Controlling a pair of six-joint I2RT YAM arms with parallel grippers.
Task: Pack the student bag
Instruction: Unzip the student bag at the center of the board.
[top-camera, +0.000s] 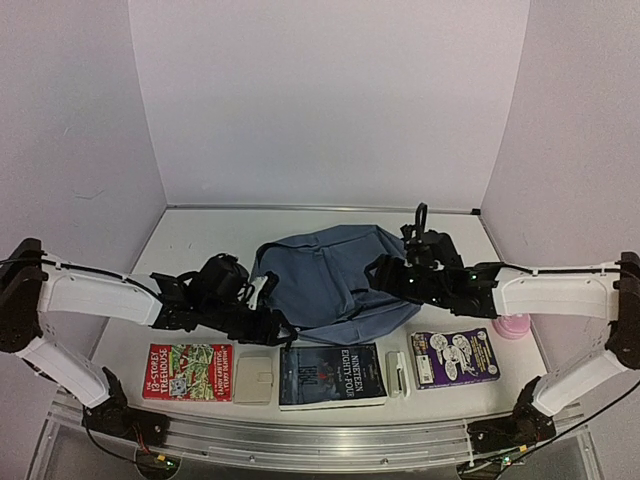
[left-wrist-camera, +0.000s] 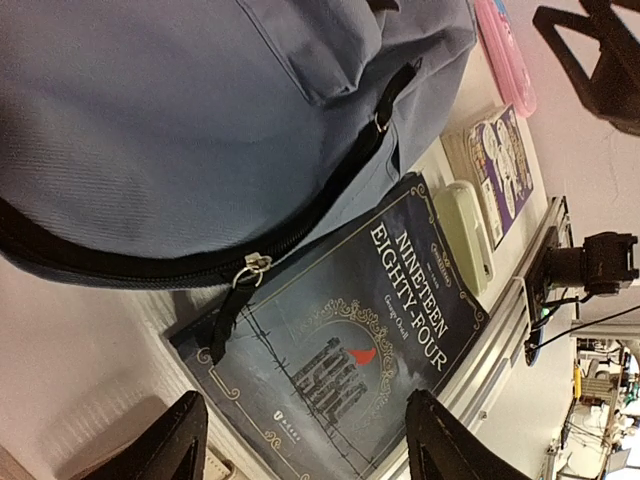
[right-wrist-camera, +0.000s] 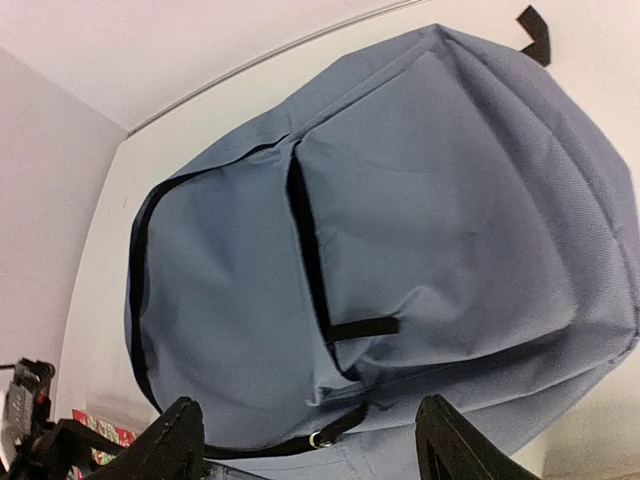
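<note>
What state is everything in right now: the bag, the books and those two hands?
student bag: lying flat, both visible zips look closed.
Nineteen Eighty-Four book: closed, flat, cover up.
Treehouse book: closed, flat, cover up.
purple book: closed, flat, cover up.
pink pencil case: mostly hidden, cannot tell.
left hand: open, empty.
right hand: open, empty.

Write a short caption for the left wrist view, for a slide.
Open left gripper facing the book Nineteen Eighty-Four, next to the black zipper of the blue backpack.
</note>
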